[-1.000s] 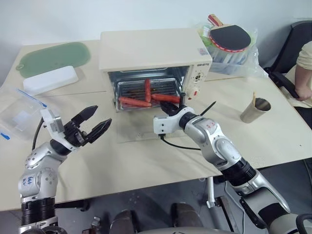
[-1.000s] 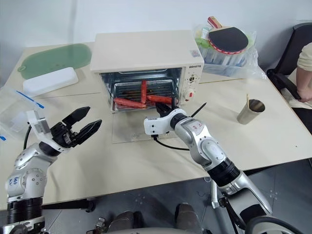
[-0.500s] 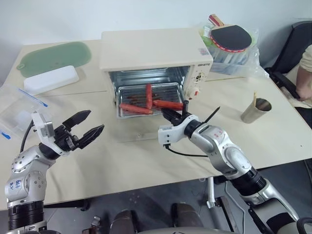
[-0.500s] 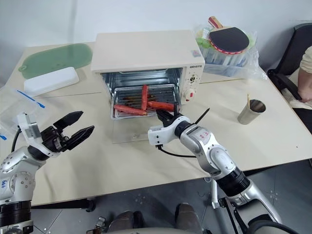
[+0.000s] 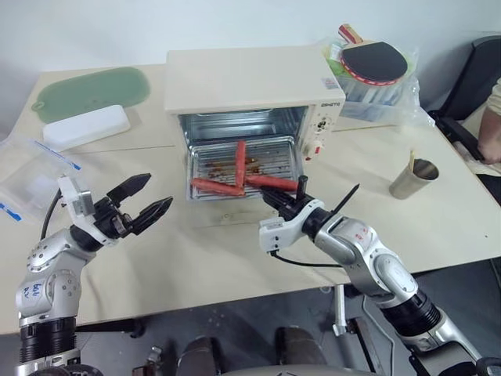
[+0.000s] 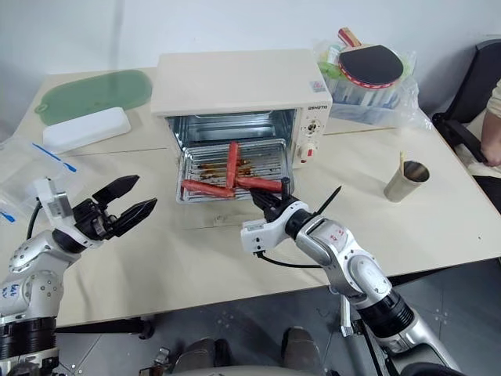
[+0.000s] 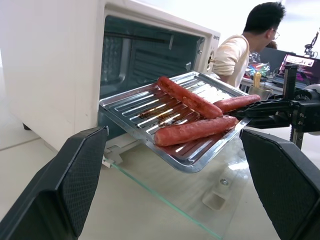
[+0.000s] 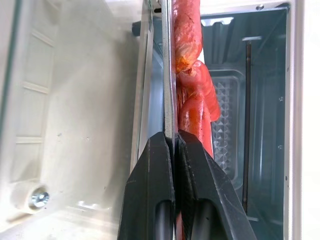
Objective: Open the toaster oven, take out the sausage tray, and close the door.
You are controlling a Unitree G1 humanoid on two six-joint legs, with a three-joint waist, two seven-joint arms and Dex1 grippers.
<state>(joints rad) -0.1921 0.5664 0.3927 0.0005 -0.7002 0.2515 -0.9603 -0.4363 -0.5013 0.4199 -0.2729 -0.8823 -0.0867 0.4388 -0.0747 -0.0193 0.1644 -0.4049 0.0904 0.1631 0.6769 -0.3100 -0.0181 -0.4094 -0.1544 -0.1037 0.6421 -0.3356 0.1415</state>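
My right gripper (image 5: 286, 200) is pinched shut on the front rim of the tray (image 5: 205, 160), near its right front corner; in my right wrist view the two black fingers (image 8: 150, 195) press together with the thin metal edge clamped between them. The tray sticks partway out of the oven (image 5: 243, 78), its back part within the shiny cavity and its front part held above the door (image 7: 165, 192), which lies folded down flat in front of the oven, its glass just over the tabletop (image 5: 203, 251). Three sausages (image 5: 239, 160) lie on the ridged base: one runs front to back, two lie across near the front rim, the right one just beside my fingers. The oven stands toward the back edge of the tabletop, about mid-width, with its knob panel on its right side. My left gripper (image 5: 145, 204) hangs over the tabletop nearer the left front corner, well apart from the tray, its fingers spread wide and holding nothing, pointing toward the oven. In my left wrist view the tray and sausages show between those spread fingers (image 7: 75, 175).
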